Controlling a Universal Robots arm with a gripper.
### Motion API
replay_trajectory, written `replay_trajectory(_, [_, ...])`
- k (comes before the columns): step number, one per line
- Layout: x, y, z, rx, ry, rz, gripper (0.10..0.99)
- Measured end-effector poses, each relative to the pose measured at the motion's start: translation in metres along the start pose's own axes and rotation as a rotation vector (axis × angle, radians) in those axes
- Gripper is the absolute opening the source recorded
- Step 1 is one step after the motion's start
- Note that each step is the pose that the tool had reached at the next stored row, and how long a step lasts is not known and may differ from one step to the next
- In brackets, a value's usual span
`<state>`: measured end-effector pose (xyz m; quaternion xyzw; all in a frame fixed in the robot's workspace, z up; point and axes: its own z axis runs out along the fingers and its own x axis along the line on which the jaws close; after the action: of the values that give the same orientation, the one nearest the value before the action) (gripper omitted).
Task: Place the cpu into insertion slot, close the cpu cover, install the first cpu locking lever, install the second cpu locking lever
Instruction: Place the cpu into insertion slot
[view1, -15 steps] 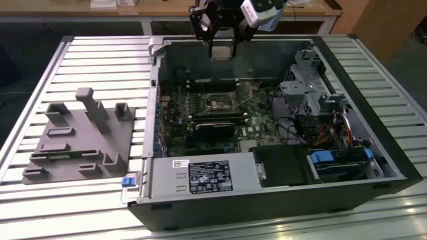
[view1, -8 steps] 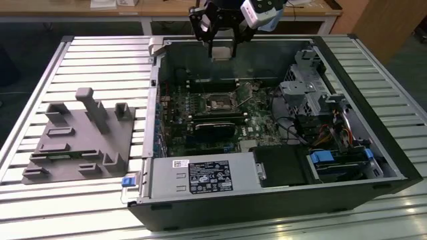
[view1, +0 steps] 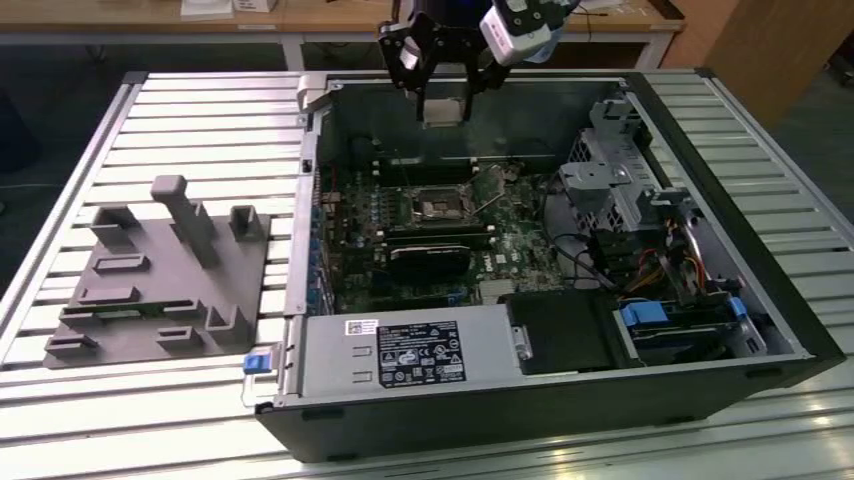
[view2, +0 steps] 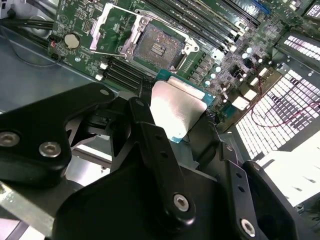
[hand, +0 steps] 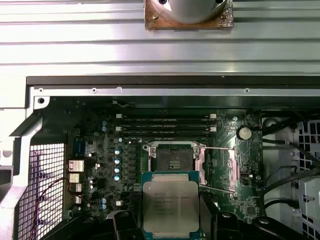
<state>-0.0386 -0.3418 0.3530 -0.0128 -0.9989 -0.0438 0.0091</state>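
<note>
My gripper (view1: 445, 103) hangs over the far side of the open computer case (view1: 534, 410), shut on the cpu (view1: 443, 109). In both wrist views the cpu (view2: 178, 106) (hand: 171, 202) is a flat square chip with a silver top, pinched between the two black fingers (view2: 150, 135). Below it on the green board lies the insertion slot (view1: 438, 205) (view2: 157, 45) (hand: 172, 160), dark, open and with nothing in it. The cpu cover (view2: 106, 27) (hand: 220, 170) is swung back beside the slot. Two thin wire levers (hand: 218, 148) stand released along its edges.
Long black memory slots (hand: 165, 125) run beside the socket. A black card (view1: 430, 262), a power supply (view1: 400, 355) and a metal drive cage (view1: 627, 190) crowd the case. A grey fixture block (view1: 160, 270) sits on the slatted table at the exterior view's left.
</note>
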Motion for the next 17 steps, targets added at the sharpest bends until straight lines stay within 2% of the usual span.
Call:
replay_trajectory(7, [-0.0002, -0.0008, 0.0092, 0.003, -0.0001, 0.000, 0.541])
replay_trajectory(17, [-0.0004, -0.0018, 0.0199, 0.020, -0.0005, 0.000, 0.541])
